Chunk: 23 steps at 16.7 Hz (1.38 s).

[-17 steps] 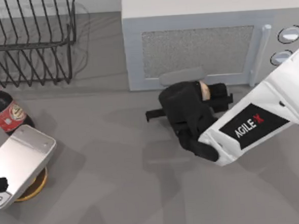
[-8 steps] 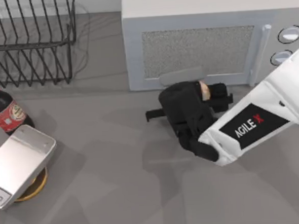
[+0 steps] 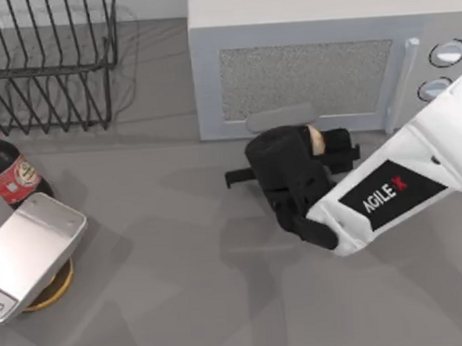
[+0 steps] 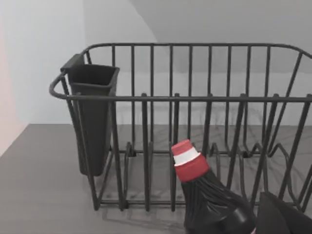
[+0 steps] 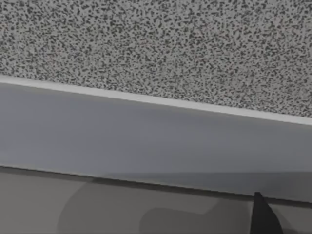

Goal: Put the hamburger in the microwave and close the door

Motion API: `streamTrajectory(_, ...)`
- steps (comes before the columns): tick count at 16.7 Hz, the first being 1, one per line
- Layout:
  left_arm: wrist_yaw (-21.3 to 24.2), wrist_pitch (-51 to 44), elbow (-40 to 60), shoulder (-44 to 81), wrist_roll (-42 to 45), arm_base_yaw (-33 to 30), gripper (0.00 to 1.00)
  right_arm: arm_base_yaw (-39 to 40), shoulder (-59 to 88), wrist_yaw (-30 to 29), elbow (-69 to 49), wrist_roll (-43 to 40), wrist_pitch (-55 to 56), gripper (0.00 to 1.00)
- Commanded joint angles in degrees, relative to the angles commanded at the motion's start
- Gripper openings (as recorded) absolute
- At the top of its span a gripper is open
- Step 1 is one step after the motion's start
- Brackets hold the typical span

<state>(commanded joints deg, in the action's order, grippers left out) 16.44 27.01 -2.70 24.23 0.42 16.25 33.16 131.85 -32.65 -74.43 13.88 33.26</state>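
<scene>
While door (image 3: 304, 78) is shut | right pincer (image 3: 324, 148) grips hamburger (image 3: 316, 139) | rack (image 3: 44, 63), bottle (image 3: 7, 171) left

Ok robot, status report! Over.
Right end effector at the microwave, hamburger tucked against it. Door shut, blocking the way in. Left arm parked by bottle.

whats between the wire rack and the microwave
Bare grey table lies between the wire rack and the microwave, seen in the top view.
</scene>
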Motion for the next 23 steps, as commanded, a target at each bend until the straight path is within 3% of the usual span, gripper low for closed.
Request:
streamTrajectory(10,-6.41,-23.89,4.68,-18.64,-0.27,-6.23,0.00,0.00,0.00,0.00,0.00,0.00,0.00,1.00)
streamTrajectory(18,-7.02,-26.65,5.12,-21.37,-0.32,-6.73,0.00,0.00,0.00,0.00,0.00,0.00,0.00,1.00)
streamTrajectory(23,-8.45,-34.36,4.83,-29.34,-0.43,-8.11,0.00,0.00,0.00,0.00,0.00,0.00,0.00,1.00)
